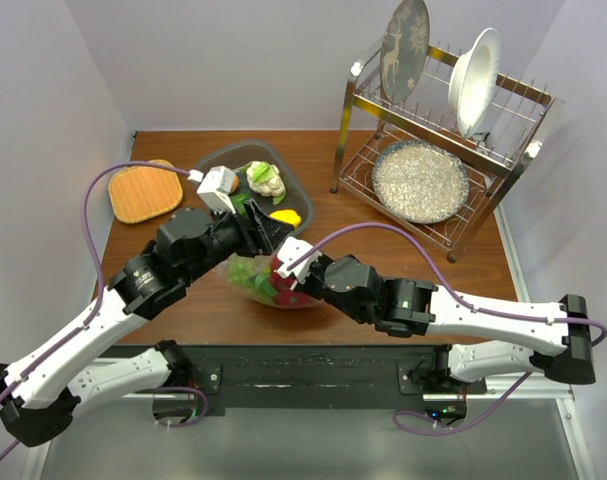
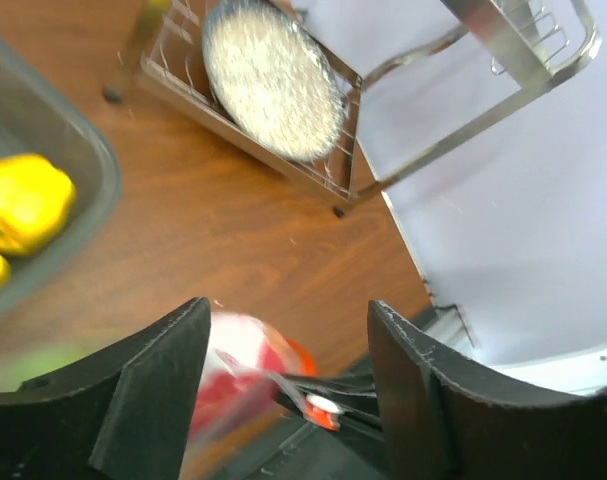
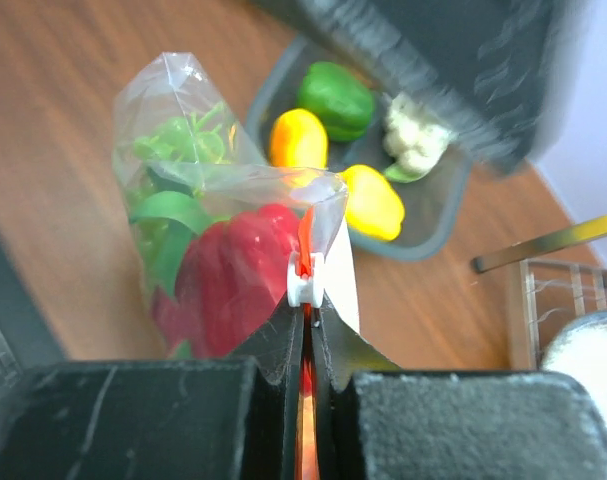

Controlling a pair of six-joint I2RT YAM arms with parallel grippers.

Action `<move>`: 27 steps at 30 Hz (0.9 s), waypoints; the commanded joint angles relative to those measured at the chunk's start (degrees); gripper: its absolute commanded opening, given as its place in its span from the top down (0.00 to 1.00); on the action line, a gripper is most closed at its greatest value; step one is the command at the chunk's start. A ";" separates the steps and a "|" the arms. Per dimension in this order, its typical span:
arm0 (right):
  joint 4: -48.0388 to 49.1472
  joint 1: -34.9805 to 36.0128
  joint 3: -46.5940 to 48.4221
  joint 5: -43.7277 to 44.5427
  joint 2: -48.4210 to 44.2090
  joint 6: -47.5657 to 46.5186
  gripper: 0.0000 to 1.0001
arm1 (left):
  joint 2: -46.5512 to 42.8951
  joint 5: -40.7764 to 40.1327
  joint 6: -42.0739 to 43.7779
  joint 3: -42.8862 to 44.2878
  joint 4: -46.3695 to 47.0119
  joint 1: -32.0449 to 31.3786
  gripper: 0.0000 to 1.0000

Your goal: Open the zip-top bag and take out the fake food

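One right end effector (image 3: 308, 322) clamped on crinkly zip-top bag (image 3: 183, 110) at orange strip (image 3: 305, 238); left end effector (image 2: 288, 335) spread wide.

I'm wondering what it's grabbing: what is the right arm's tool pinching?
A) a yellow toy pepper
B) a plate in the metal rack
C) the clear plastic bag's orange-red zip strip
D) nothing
C: the right tool is shut on the orange-red zip strip of the clear plastic bag, just under its small white slider.
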 commanded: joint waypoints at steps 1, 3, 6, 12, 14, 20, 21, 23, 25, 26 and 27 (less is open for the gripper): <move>-6.66 -0.55 4.06 -5.19 -2.69 7.17 1.00 | -4.35 -4.99 17.24 -5.43 11.96 0.09 0.30; -8.25 -2.13 5.02 -9.04 -3.48 9.11 1.00 | -7.76 -9.28 23.49 -10.61 17.41 0.18 0.39; -11.77 -4.77 6.51 -12.31 -3.92 12.28 1.00 | -12.86 -2.46 32.63 -18.44 28.83 0.18 0.45; -15.20 -11.71 6.87 -23.03 -3.74 16.59 1.00 | -15.17 15.64 39.24 -21.54 35.79 2.80 0.50; -15.20 -12.16 7.05 -24.70 -3.66 16.68 1.00 | -13.33 23.52 39.77 -18.74 33.34 4.39 0.51; -17.05 -13.30 8.71 -27.43 -2.87 16.68 1.00 | -6.12 39.03 39.68 -13.73 28.52 8.97 0.59; -17.14 -13.47 8.98 -27.96 -2.78 16.42 1.00 | -4.29 39.83 40.20 -12.49 26.50 8.97 0.59; -16.88 -14.00 9.15 -30.06 -3.13 16.33 1.00 | -2.43 42.02 42.22 -8.10 18.87 9.06 0.60; -16.70 -14.44 9.85 -31.21 -2.96 16.50 1.00 | -1.19 43.00 43.37 -5.02 13.68 9.06 0.62; -16.79 -14.62 10.21 -31.74 -2.78 16.42 1.00 | -1.28 43.96 45.03 -4.57 12.69 8.97 0.63; -16.96 -14.70 11.08 -32.35 -2.60 16.33 1.00 | -1.54 44.58 45.57 -4.22 11.55 8.97 0.64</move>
